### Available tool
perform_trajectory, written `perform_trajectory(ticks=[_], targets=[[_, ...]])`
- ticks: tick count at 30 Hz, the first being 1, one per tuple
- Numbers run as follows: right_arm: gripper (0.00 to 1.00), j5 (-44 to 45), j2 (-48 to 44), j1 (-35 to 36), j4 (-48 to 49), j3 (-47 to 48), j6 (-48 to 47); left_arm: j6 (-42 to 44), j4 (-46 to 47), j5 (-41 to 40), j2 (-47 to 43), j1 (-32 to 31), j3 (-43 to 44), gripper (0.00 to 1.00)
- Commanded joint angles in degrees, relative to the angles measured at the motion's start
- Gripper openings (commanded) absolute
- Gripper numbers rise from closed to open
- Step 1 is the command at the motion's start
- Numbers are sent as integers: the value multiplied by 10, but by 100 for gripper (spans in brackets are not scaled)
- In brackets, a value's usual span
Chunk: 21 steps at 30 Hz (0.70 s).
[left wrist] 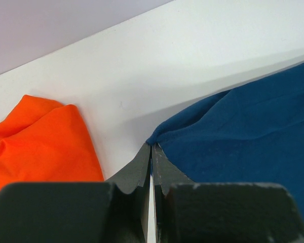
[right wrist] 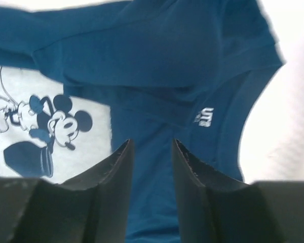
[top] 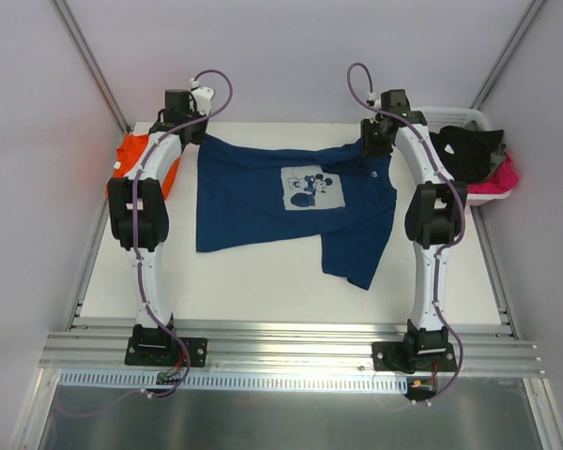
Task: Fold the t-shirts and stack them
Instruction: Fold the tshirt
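A navy t-shirt [top: 253, 202] with a pale cartoon-mouse print [top: 311, 187] lies spread on the white table [top: 263, 291], its far right part folded down. An orange t-shirt [top: 136, 159] is bunched at the far left edge. My left gripper [top: 199, 131] is shut on the navy shirt's far left corner; in the left wrist view the left gripper [left wrist: 152, 146] pinches the navy cloth [left wrist: 243, 126], with the orange shirt [left wrist: 35, 147] beside it. Over the collar area, my right gripper [top: 375, 145] hovers. From the right wrist, the right gripper [right wrist: 151, 143] stands open above the navy shirt [right wrist: 157, 61].
A white basket [top: 450, 114] holding black and pink clothes stands at the far right, just beyond the right arm. Pale walls close in the table behind and at both sides. A metal rail runs along the near edge by the arm bases.
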Motion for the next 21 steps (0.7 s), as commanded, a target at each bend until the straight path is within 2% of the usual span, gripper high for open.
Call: perform_trajectory(ticks=[1, 10, 21], targets=[[37, -47, -7, -7, -18, -8, 24, -11, 22, -3, -26, -2, -1, 0], [34, -32, 50, -14, -14, 6, 14, -6, 22, 1, -49, -2, -11, 0], [34, -13, 67, -30, -9, 30, 10, -12, 22, -2, -51, -3, -13, 0]])
